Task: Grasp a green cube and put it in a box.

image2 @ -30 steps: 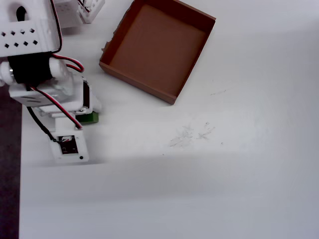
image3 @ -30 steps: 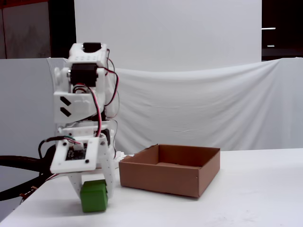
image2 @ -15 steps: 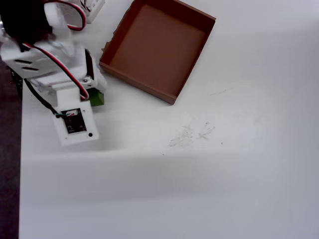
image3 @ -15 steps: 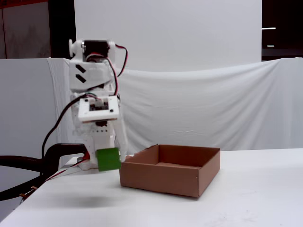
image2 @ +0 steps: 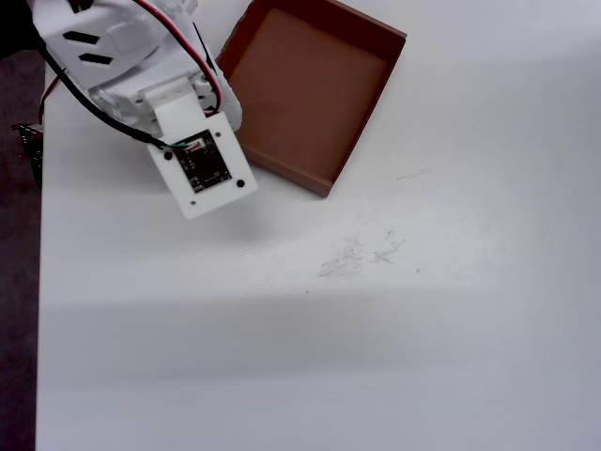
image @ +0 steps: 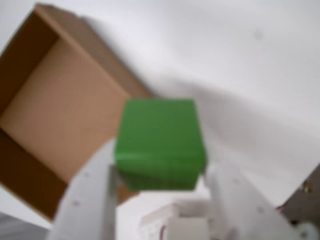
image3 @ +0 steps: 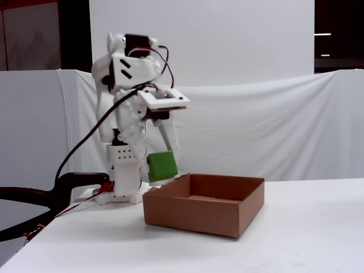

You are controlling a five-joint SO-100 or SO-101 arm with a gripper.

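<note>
The 2 fingers (image: 161,197) pinch the green cube (image3: 162,165) (tilted) above the box's (image3: 193,213) left rim.

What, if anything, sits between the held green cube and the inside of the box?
Nothing visible. The claw holds the green cube in the air near the box wall's top edge. The box floor looks bare in the overhead view.

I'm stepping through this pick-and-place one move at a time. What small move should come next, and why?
Probably carry the green cube farther over the box before opening. The gripper holds it raised near the box's near wall, not yet clearly above the floor.
</note>
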